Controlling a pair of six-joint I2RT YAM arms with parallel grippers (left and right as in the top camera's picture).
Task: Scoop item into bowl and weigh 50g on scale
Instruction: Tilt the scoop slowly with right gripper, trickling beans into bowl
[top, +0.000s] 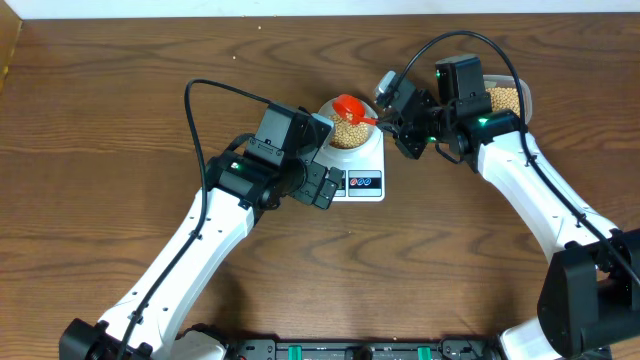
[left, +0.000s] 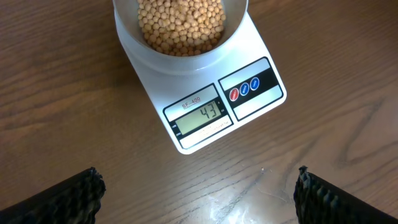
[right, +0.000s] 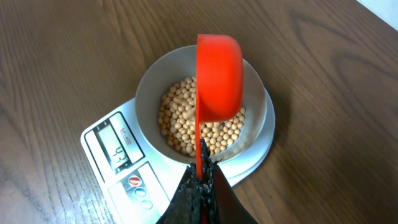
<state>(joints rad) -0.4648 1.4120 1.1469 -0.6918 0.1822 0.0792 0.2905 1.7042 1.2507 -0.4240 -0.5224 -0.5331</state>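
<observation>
Right pincer (right: 202, 186) clamped shut on the handle of a red plastic scoop (right: 219, 78), tipped on edge over the small round pale bowl (right: 144, 87) of tan round beans (right: 186, 121). The bowl stands on the white rectangular digital scale (right: 115, 155), whose display reads 43. Left pincer (left: 199, 193) spread wide, empty, above the dark wood-grain worktop (top: 100, 120); a pale strip (top: 300, 8) borders its far edge.

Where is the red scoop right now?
In the overhead view, the red scoop hangs over the bowl on the scale, just behind the table's middle. The right pincer holds its handle from the right.
</observation>
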